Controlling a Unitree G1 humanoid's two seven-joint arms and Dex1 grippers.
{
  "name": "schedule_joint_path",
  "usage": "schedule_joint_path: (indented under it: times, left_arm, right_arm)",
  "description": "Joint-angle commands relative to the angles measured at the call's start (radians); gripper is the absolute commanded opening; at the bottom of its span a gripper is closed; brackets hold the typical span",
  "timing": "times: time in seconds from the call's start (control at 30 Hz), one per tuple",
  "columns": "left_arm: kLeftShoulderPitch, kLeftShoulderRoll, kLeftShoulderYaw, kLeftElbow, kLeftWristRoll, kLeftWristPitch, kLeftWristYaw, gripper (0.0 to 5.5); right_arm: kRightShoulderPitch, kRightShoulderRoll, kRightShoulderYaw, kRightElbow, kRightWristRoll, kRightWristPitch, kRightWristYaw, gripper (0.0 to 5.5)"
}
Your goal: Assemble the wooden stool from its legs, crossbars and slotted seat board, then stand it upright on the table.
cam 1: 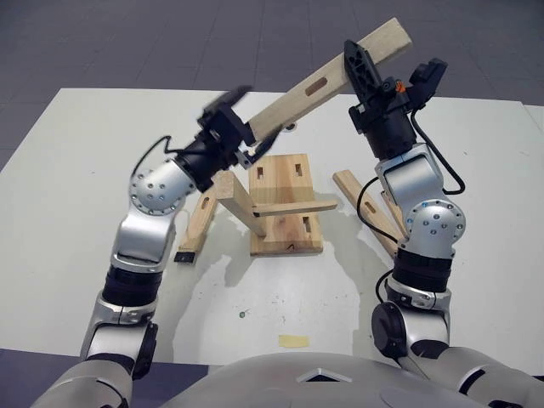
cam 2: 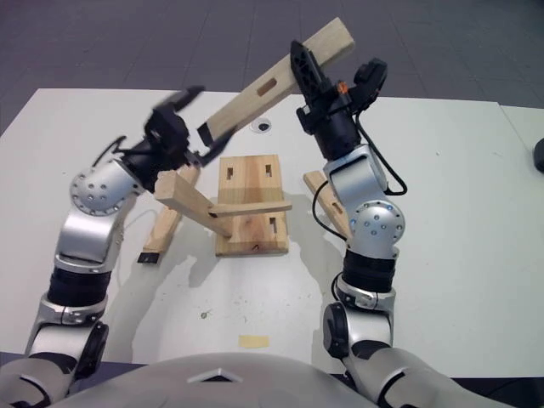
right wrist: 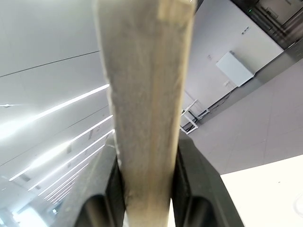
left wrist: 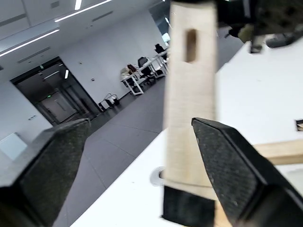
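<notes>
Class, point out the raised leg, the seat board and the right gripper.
raised leg (cam 1: pixel 293 99), left eye view, face just below its slot
seat board (cam 1: pixel 280 183), left eye view, bare top between its far slots
right gripper (cam 1: pixel 391 64), left eye view, midway between its fingertips

The left arm (cam 1: pixel 140 234) and right arm (cam 1: pixel 416 183) are silver with black collars; each elbow is a round, screw-dotted housing. Black cables (cam 1: pixel 451 174) loop outside both forearms; the black right gripper (cam 1: pixel 393 70) bears an orange spot.
</notes>
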Motion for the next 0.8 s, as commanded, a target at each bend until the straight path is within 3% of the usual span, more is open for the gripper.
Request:
schedule_joint_path:
  times: [0.03,0.17,0.33,0.6,0.8]
  left_arm:
    - [-0.046,0.112,0.158,-0.018,-0.212,0.176,-0.106,4.78]
    - [-0.022,0.253,0.260,-0.050,-0.497,0.420,-0.288,5.39]
    - [0.021,0.337,0.264,-0.158,-0.740,0.590,-0.424,5.40]
    - [0.111,0.426,0.087,-0.246,-0.622,0.492,-0.580,5.40]
    - [0.124,0.443,0.035,-0.226,-0.490,0.364,-0.602,4.58]
  right_arm:
    - [0.021,-0.047,-0.056,-0.024,-0.028,-0.034,-0.007,1.01]
    - [0.043,-0.121,-0.127,-0.033,-0.043,-0.047,-0.002,1.01]
    - [0.081,-0.199,-0.193,-0.044,-0.044,-0.038,0.005,1.01]
    - [0.112,-0.214,-0.175,-0.038,-0.052,-0.028,0.015,1.01]
    - [0.119,-0.227,-0.157,-0.025,-0.079,-0.025,0.029,1.01]
